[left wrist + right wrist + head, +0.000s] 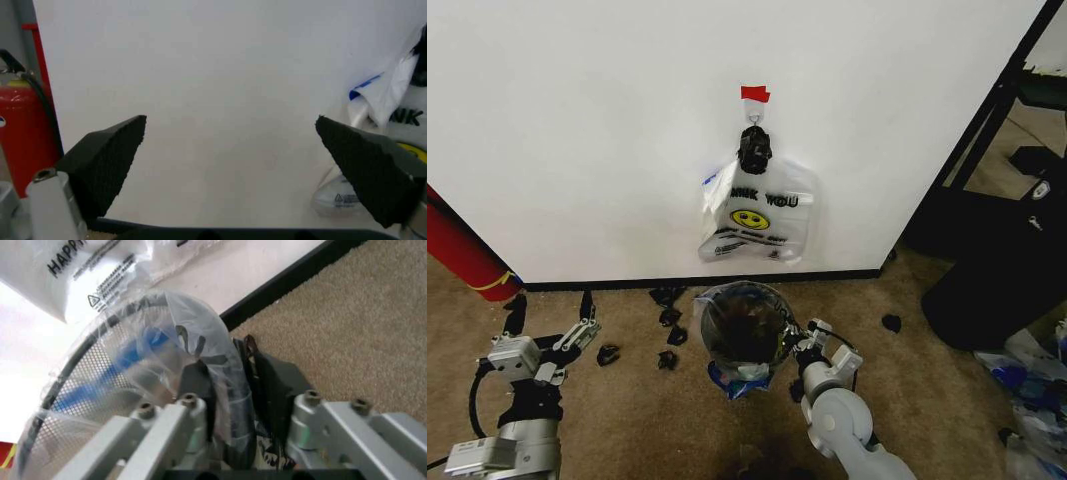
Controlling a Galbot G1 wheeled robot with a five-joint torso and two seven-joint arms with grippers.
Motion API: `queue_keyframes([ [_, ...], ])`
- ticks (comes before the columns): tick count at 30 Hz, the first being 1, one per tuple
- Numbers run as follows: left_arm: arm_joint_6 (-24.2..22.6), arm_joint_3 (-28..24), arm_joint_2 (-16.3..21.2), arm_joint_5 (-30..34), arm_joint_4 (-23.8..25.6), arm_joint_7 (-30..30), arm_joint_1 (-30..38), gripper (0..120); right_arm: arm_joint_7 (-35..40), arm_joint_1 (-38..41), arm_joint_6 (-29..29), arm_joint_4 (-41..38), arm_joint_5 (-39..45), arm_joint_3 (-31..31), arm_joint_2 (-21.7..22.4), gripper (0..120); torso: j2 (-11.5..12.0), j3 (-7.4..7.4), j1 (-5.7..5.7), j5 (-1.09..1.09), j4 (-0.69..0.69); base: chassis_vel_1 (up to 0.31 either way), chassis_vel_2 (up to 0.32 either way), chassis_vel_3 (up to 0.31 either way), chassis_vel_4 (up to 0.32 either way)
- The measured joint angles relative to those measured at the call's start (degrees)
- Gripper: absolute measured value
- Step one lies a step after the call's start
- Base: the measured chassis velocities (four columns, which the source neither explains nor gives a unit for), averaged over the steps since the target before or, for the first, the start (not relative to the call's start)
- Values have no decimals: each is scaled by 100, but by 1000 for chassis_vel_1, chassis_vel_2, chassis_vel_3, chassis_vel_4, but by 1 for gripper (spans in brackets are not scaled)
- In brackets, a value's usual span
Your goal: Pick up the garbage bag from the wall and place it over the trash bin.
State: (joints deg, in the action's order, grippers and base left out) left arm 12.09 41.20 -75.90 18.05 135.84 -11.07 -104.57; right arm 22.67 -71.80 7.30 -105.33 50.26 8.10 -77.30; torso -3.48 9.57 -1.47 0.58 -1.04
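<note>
The trash bin (704, 325) stands on the carpet below the wall (577, 130), its mesh side (87, 390) close in the right wrist view. The see-through garbage bag (730, 377) with blue patches is draped over the bin's mouth and hangs down its front; its film (133, 360) wraps the rim. My right gripper (803, 346) is at the bin's right rim, its fingers (197, 385) pinched on the bag-covered rim, one inside and one outside. My left gripper (577, 335) hangs open low at the left, facing the wall (230, 120), holding nothing.
A white "THANK YOU" bag (757, 215) hangs from a hook (754, 148) under red tape (755, 93). A red cylinder (462, 250) leans at the left. Small black scraps (667, 320) lie by the baseboard. Dark furniture (997, 270) and plastic bags (1027, 380) crowd the right.
</note>
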Motion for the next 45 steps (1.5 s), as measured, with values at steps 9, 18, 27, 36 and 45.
queue_keyframes([
  [9,-21,-80,-3,-53,-9,-6,15,100,-15,-40,-19,-68,-4,19,25,57,0,0,0,0,0,0,0,0,0],
  [18,-25,-59,13,-18,9,-18,17,100,-66,-56,-27,-90,-23,3,42,88,0,0,0,0,0,0,0,0,0],
  [27,-24,-106,8,-43,7,-18,31,100,-427,-198,-259,-188,-657,-13,147,100,0,0,0,-1,0,0,0,0,0],
  [36,7,-331,-85,-357,-105,-49,82,100,-939,-793,-1326,-881,-2342,290,392,100,0,0,0,-1,0,0,0,0,0],
  [45,103,-580,-200,-715,-119,-90,85,100,-1222,-2085,-2549,-1571,-3999,1380,343,100,0,0,0,-1,-1,0,0,0,0],
])
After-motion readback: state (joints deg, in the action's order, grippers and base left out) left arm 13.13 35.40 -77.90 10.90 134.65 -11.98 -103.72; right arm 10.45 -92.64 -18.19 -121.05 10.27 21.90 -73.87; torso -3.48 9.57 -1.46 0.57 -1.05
